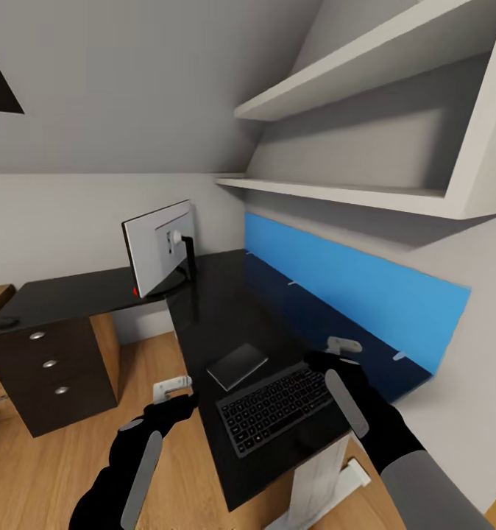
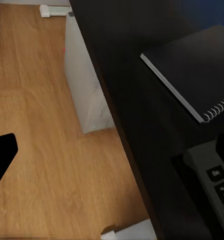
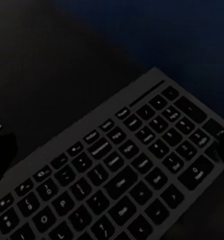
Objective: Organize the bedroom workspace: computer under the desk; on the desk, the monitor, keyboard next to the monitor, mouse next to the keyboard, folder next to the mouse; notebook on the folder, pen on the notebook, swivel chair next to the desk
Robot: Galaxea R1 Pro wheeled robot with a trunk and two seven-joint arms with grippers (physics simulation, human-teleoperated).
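Right wrist view: keyboard point(image 3: 116, 185) key legends mostly too blurred to read.

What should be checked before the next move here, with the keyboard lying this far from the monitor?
1. Monitor on the desk: ok.
2. Keyboard on the desk: ok.
3. Keyboard next to the monitor: not ok, they are apart.
4. Notebook on the folder: not ok, it lies on the bare desk.
5. Right tool open above the keyboard: cannot tell.
6. Left tool empty: ok.
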